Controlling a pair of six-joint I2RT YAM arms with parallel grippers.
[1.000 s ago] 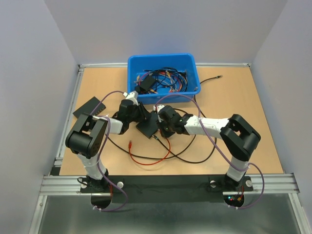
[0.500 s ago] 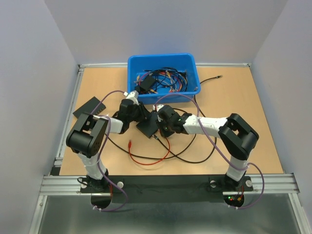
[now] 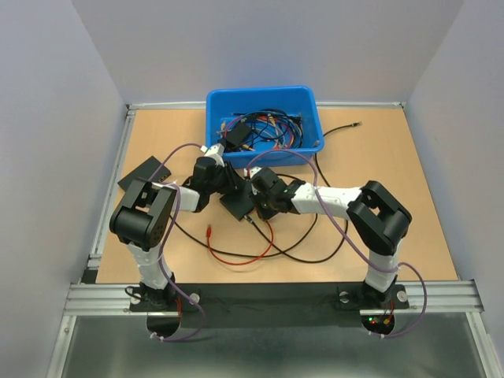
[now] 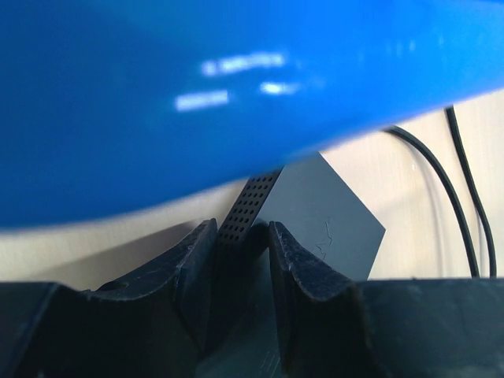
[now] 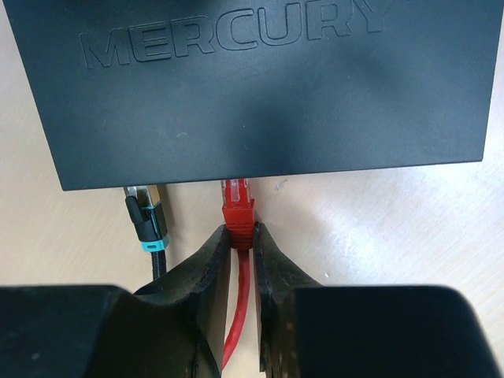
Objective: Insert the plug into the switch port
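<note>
1. At the middle of the light wood-grain desk (image 3: 394, 197), you have both arms meeting over the switch (image 5: 260, 102). It is a flat rectangular box with a matte dark lid and the word MERCURY embossed in raised letters.
2. Your right tool (image 5: 239, 236) is pressed together on the plug (image 5: 238, 211), its two dark, rough-surfaced fingers pinching the glossy red boot from either side.
3. You can see the plug's clear tip meeting the switch's near edge. How deep it sits in the port cannot be told from this angle.
4. Behind the boot, the thin red cable (image 5: 235, 315) runs straight back between your right fingers.
5. Just beside the plug, a black connector (image 5: 147, 222) with a teal ring and a metal tip sits at the same edge of the switch.
6. Your left tool (image 4: 241, 232) clamps the switch by its thin side, one ribbed black finger on each face. You can make out the perforated vent holes along that side.
7. Right above that grip, the smooth shiny wall of the blue bin (image 4: 197, 102) fills the left wrist view, blurred.
8. From the top view, you see a tangle of thin cables (image 3: 264, 130) inside the bin, and a second black box (image 3: 144, 172) near the desk's left edge.
</note>
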